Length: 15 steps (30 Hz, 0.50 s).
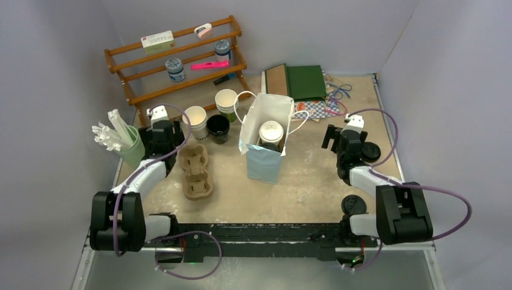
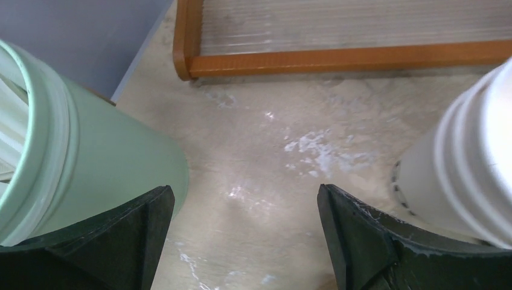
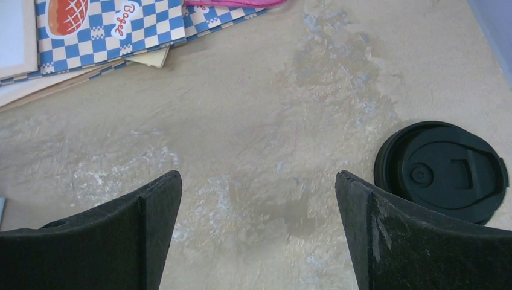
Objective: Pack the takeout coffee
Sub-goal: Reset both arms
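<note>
A cream-white takeout coffee cup with a white lid (image 1: 271,132) stands inside the open white paper bag (image 1: 264,160) at mid-table. Something dark lies under it in the bag; I cannot tell what. My left gripper (image 1: 162,132) (image 2: 243,199) is low over the table at the far left, open and holding nothing, between a green cup (image 2: 90,163) and a white lidless cup (image 2: 471,163). My right gripper (image 1: 339,138) (image 3: 258,181) is open over bare table right of the bag, with a black lid (image 3: 444,172) just beyond its right finger.
A brown pulp carrier (image 1: 195,172) lies left of the bag. Lidless cream cups (image 1: 196,118) and a black lidless cup (image 1: 218,127) stand behind it. The wooden rack (image 2: 338,57) is at the back left. Checkered papers (image 3: 102,24) and a second black lid (image 1: 353,204) lie on the right.
</note>
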Motion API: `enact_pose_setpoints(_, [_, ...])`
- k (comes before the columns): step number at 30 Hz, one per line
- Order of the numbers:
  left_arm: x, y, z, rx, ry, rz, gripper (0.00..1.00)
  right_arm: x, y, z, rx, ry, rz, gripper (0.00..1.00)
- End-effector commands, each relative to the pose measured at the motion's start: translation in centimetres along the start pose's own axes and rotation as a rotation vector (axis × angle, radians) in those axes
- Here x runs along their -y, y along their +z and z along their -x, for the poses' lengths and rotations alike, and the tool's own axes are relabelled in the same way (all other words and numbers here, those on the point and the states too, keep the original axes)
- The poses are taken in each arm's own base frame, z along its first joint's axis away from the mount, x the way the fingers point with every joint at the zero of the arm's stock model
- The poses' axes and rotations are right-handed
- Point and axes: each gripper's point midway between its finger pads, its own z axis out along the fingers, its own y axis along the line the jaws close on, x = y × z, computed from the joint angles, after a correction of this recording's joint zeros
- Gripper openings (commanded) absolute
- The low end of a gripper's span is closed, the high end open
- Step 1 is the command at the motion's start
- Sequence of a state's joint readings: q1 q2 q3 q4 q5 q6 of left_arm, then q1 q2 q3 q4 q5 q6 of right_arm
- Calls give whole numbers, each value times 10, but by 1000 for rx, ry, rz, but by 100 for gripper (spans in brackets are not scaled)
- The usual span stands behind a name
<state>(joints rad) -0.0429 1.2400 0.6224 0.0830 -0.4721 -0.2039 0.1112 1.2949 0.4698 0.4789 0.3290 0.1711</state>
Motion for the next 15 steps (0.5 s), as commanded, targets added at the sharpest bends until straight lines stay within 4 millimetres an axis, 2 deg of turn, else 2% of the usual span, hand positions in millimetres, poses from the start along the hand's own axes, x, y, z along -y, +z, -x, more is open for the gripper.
enact_pose_setpoints(1, [-7,13,14,193,17,-35,94,-6,6,20,210,64,59,98])
enact_pose_setpoints(2, [-7,14,13,226,12,-57,94,-1,7,24,251,67,45,99])
enact_pose_setpoints(5, [9,13,12,309,-8,-151,93,-9,5,32,313,43,95,99])
enact_pose_setpoints(10, [24,21,5,353,-19,-218,92,1,9,22,382,31,58,98])
enact_pose_setpoints(15, [40,23,-5,385,18,-304,92,0,9,28,418,14,60,99])
